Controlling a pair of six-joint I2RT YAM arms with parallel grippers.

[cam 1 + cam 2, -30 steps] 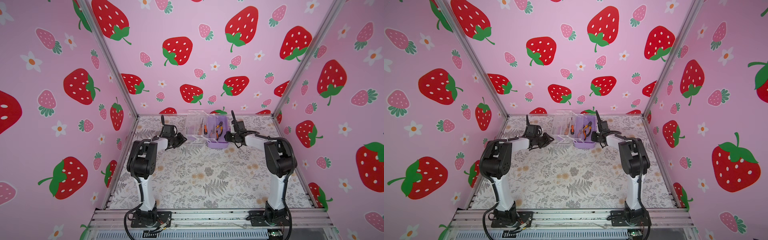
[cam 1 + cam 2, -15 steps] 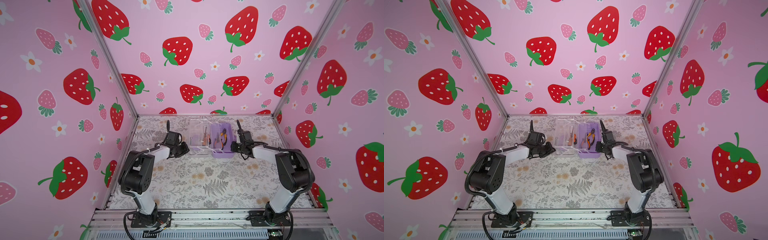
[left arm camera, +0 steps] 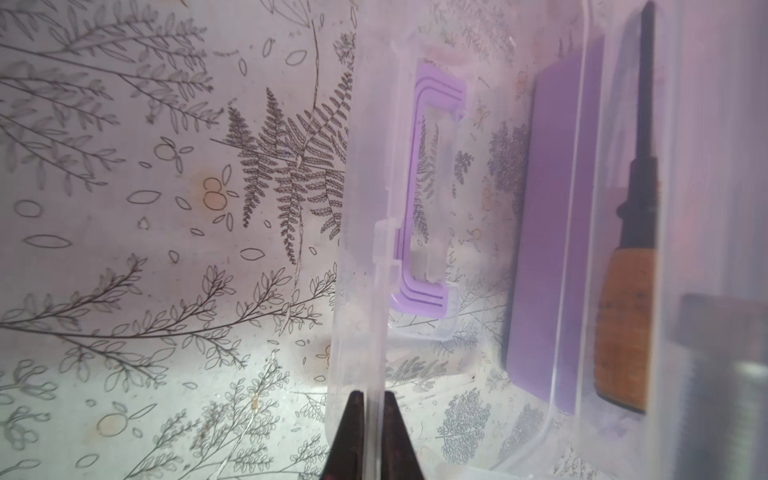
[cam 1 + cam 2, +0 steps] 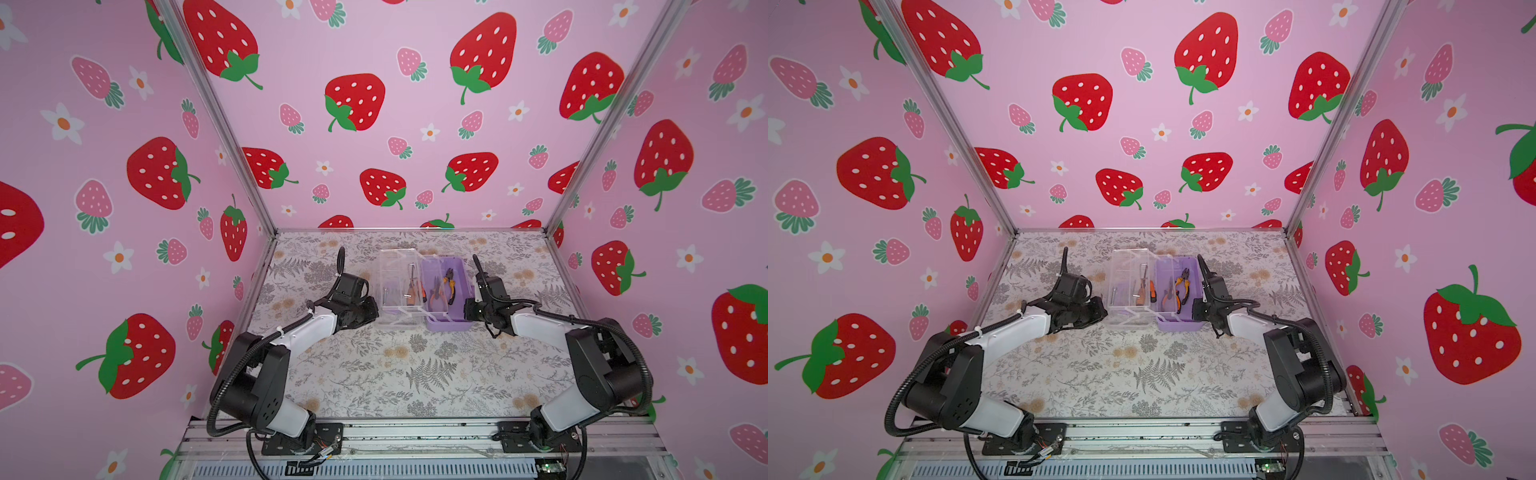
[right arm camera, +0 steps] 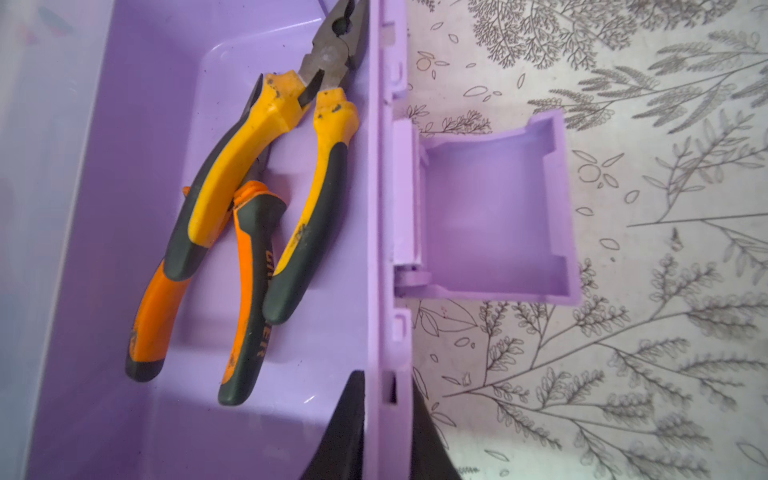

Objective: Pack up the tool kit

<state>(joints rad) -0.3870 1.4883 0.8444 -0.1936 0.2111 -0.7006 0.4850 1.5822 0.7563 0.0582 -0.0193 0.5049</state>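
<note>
Pinching narrow with the left gripper (image 3: 374,395) on the thin edge of the clear lid (image 3: 370,124), and clamping the right gripper (image 5: 386,386) across a side wall of the lilac box (image 5: 104,415), just beside the dangling latch (image 5: 494,220). Likely risking a slip off that slick lid edge under so slim a hold; risking too a jam on closing, swinging the lid down onto pliers (image 5: 232,166) or screwdrivers (image 4: 417,292) lying proud, or dragging the box across the table (image 4: 415,374). Sitting between both grippers toward the back of the table, box open, lid swung out to the left, pliers already resting inside.
</note>
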